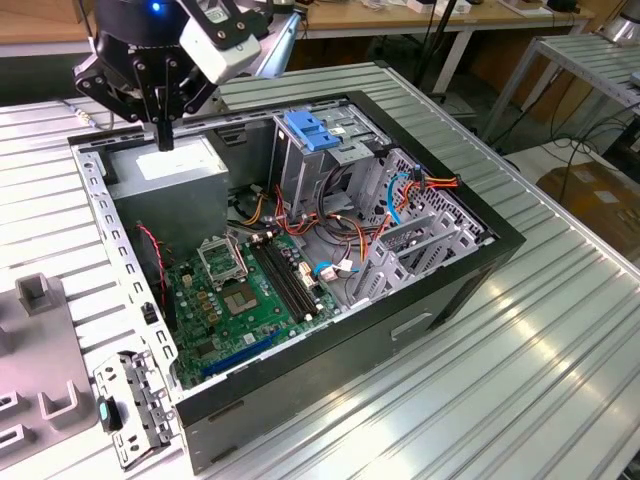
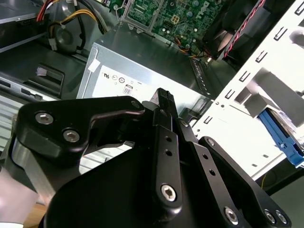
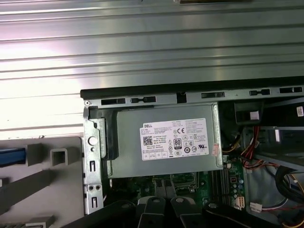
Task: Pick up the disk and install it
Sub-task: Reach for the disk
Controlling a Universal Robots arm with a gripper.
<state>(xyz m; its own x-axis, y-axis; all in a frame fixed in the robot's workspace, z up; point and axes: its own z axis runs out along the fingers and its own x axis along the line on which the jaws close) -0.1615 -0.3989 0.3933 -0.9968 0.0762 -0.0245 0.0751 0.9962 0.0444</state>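
Observation:
My gripper (image 1: pixel 163 138) hangs shut and empty over the open computer case (image 1: pixel 450 290), just above the grey power supply box (image 1: pixel 170 170) with its white sticker. In the second wrist view its fingertips (image 2: pixel 164 97) are pressed together over that same box (image 2: pixel 133 76). Of the disk I see a blue side rail (image 3: pixel 10 156) at the picture's edge, lying in a grey holder (image 3: pixel 52 178) outside the case. The same blue rail (image 2: pixel 282 137) shows past the case's pale metal frame. The disk's top and label are out of view.
Inside the case are a green motherboard (image 1: pixel 240 300), loose coloured cables and a grey drive cage topped by a blue clip (image 1: pixel 312 130). The grey holder (image 1: pixel 40 360) and a loose metal bracket (image 1: pixel 135 405) lie on the ribbed table at the exterior view's left.

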